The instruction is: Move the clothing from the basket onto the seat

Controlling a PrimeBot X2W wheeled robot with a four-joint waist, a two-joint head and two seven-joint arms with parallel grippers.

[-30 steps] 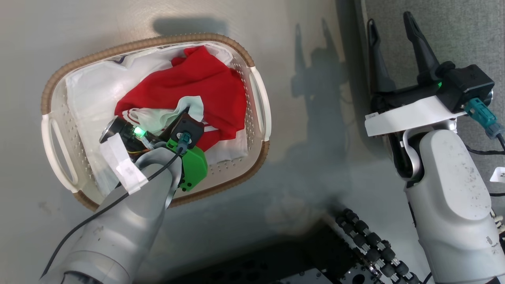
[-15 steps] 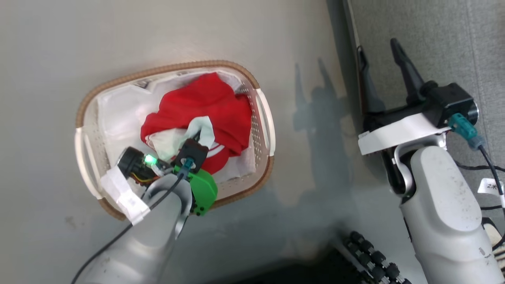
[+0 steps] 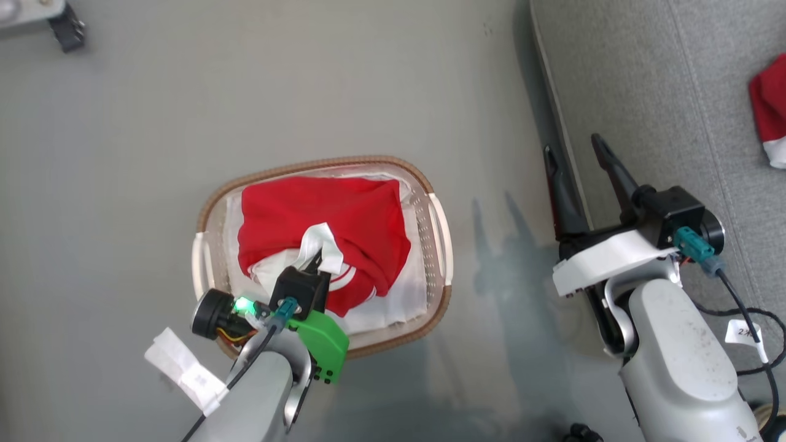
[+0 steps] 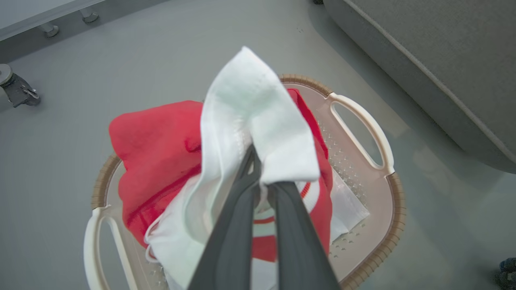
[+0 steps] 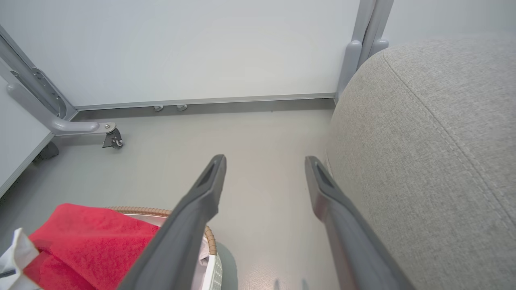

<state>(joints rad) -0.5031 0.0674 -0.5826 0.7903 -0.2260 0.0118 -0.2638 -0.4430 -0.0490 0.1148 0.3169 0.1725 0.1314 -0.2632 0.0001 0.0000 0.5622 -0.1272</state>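
Directly over the oval white, brown-rimmed plastic basket (image 3: pixel 439 228), the left gripper (image 3: pixel 316 261) points down, fingers clenched on the bright red, white-banded clothing (image 3: pixel 319 209) lifted above the basket, tips buried in fabric. Beside the basket, the right gripper (image 3: pixel 571 147) has its fingers spread.

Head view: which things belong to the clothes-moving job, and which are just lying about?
Job: red-and-white clothing, pinched by the left gripper; laundry basket; grey seat; red garment already on the seat.
Lying about: metal frame foot and its caster, top left.
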